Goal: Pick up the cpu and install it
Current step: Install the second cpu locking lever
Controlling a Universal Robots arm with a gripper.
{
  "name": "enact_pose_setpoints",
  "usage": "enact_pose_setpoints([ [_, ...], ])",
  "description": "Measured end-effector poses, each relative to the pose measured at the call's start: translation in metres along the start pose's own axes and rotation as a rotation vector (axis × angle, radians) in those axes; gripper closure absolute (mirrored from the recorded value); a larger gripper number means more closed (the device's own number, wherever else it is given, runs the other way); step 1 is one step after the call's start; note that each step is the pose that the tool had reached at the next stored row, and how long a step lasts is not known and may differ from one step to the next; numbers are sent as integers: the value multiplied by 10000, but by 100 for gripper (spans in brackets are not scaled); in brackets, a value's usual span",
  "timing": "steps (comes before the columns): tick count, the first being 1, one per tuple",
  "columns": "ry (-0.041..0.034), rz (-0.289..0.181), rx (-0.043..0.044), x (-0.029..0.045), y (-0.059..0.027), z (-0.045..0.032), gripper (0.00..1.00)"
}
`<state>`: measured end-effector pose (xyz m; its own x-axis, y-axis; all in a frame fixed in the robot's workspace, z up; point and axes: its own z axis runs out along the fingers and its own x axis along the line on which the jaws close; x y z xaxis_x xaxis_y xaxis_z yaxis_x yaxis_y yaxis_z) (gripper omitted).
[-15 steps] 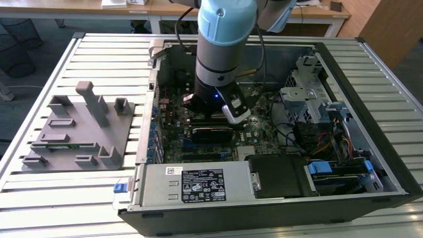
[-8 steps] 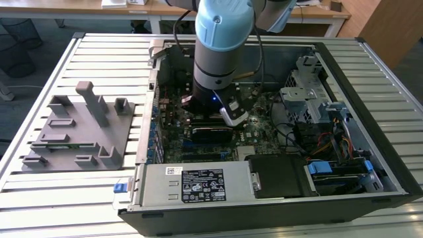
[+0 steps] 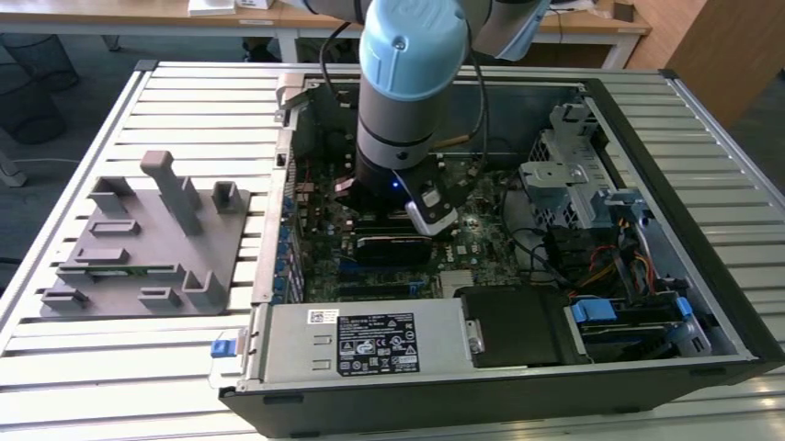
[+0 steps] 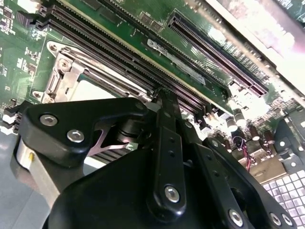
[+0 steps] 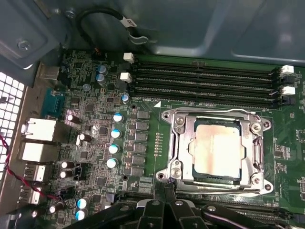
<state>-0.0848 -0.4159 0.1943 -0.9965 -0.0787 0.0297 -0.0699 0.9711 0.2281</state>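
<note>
The cpu, a flat square chip with a silver-grey top, lies inside the metal socket frame on the green motherboard in the first wrist view. Part of its pale top shows past the socket's metal frame in the second wrist view. My gripper hangs just beside the socket's edge, its black fingers pressed together with nothing between them. In the exterior view the arm reaches down into the open computer case, with the gripper low over the board.
Black memory slots run along two opposite sides of the socket. Capacitors and rear ports crowd a third. A grey fixture plate lies on the table at the exterior view's left. A power supply and drive cage sit in the case.
</note>
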Motion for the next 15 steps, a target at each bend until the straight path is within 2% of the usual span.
enact_pose_setpoints([
  [5, -14, -9, -185, 0, -2, 12, 89],
  [10, -16, -12, -236, 2, -6, 25, 89],
  [15, -25, -17, -357, 15, -5, 28, 89],
])
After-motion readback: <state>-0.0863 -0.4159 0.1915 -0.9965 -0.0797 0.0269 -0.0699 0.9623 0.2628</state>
